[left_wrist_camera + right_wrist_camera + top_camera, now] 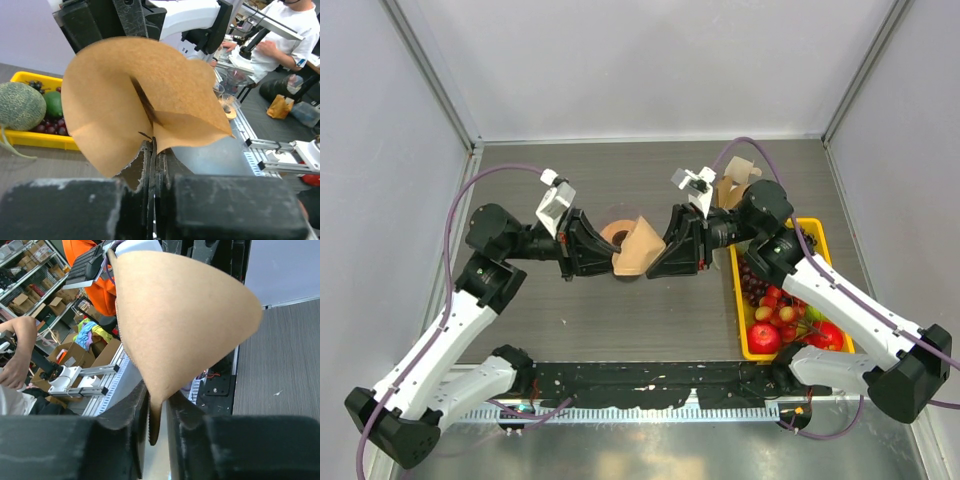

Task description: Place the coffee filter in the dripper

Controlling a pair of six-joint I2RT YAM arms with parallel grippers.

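Note:
The coffee filter (638,248), a tan paper cone, hangs in the air between my two grippers at the table's middle. My left gripper (617,256) is shut on its edge; the left wrist view shows the jaws (154,145) closed on the paper of the filter (125,95), which has spread open. My right gripper (656,262) faces it from the right. In the right wrist view its jaws (157,405) stand a narrow gap apart around the seam edge of the filter (175,315). The dripper (616,232), with its orange-brown collar, stands just behind the filter, partly hidden.
A yellow tray (817,235) of fruit lies at the right, and it also shows in the left wrist view (30,140) with a green melon (20,105). A bunch of brown filters (733,185) stands behind the right arm. Walls close in the left, right and back.

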